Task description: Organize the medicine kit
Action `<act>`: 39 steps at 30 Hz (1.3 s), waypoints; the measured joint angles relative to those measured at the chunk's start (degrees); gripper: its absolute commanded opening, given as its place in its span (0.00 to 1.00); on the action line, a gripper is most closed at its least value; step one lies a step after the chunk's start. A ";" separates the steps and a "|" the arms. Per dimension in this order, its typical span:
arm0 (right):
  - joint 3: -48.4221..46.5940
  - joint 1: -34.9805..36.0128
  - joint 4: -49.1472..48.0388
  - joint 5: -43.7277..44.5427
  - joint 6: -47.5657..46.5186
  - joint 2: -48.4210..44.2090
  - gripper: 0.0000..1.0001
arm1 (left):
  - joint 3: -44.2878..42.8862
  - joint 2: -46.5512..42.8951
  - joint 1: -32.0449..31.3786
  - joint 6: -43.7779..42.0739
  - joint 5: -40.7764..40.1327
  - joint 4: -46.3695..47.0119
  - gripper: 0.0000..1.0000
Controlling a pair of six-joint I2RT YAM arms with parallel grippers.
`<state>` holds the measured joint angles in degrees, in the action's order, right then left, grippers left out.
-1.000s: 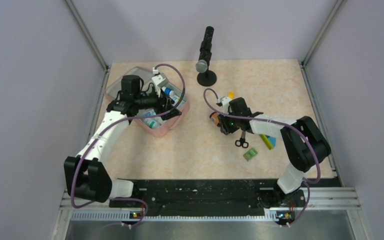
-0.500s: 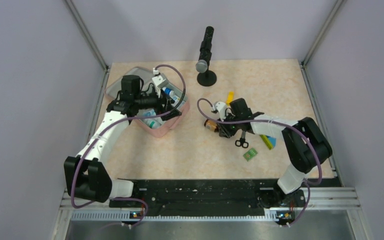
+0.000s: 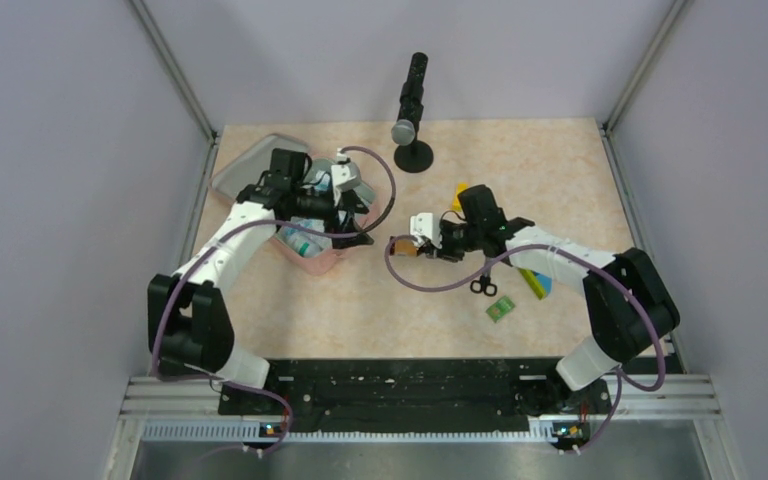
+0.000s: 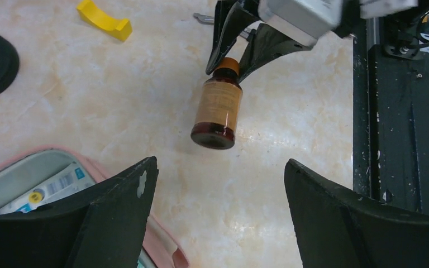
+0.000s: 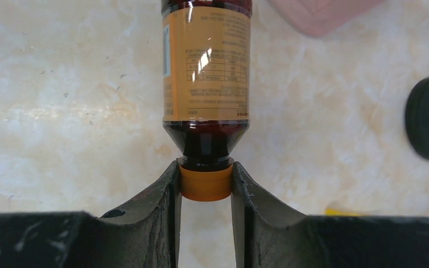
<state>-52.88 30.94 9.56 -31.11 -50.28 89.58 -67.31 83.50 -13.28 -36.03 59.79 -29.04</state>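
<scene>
Marbled tabletop (image 3: 560, 180): open medicine kit (image 3: 312, 263) holds packets (image 4: 50, 187); right end effector (image 5: 205, 187) grips bottle (image 5: 206, 61).

I observe left arm (image 3: 225, 245), right arm (image 3: 557, 259): white links, black joints; looped purple cables (image 3: 392, 188); jaws matte black.

Left tool (image 4: 220, 164) agape, right tool (image 5: 205, 174) clamped
</scene>
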 measured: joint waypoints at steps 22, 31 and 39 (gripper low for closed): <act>0.59 6.45 -18.86 7.37 -23.76 -2.86 0.00 | -27.26 31.30 -4.31 11.43 5.99 -22.58 0.63; 1.11 6.58 -20.72 6.62 -26.12 -2.89 0.46 | -35.71 36.28 -4.13 -0.39 8.37 -38.60 0.43; -0.35 5.60 -9.01 7.19 -22.49 -5.62 0.68 | -35.89 35.08 -1.95 -16.68 3.58 -47.69 0.44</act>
<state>-53.23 36.53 0.56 -23.92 -72.77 83.96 -103.20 118.58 -15.22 -52.71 63.37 -76.73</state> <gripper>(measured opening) 0.657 0.522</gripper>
